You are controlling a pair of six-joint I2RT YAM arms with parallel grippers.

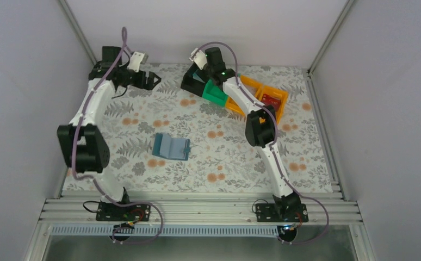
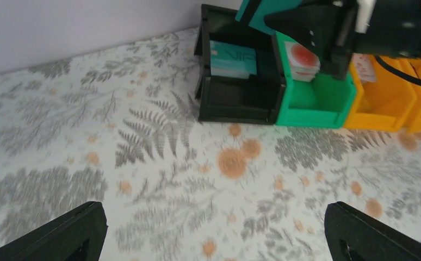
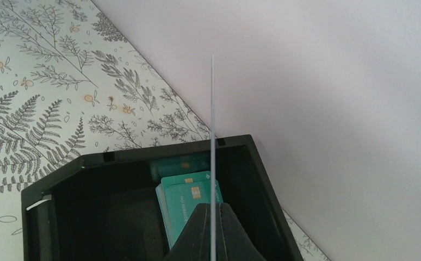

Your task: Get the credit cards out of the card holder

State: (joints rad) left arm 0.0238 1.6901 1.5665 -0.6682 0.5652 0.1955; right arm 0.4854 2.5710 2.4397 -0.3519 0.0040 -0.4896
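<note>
**Depositing step**

The right end effector [image 3: 212,213] is clamped on a credit card [image 3: 212,125], held edge-on above the black bin [image 3: 56,176] that has teal cards [image 3: 189,198] inside. Next, it likely needs to part and drop the card. The left end effector [image 2: 212,223] hangs wide apart, and the card holder [image 1: 171,147] lies open on the bench [image 1: 224,157]

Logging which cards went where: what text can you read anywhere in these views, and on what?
"VIP", faint, last letter uncertain: teal card in the black bin.
Pale card in the green bin: red mark, print blurred.
Edge-on card in the right gripper: nothing readable.
</note>
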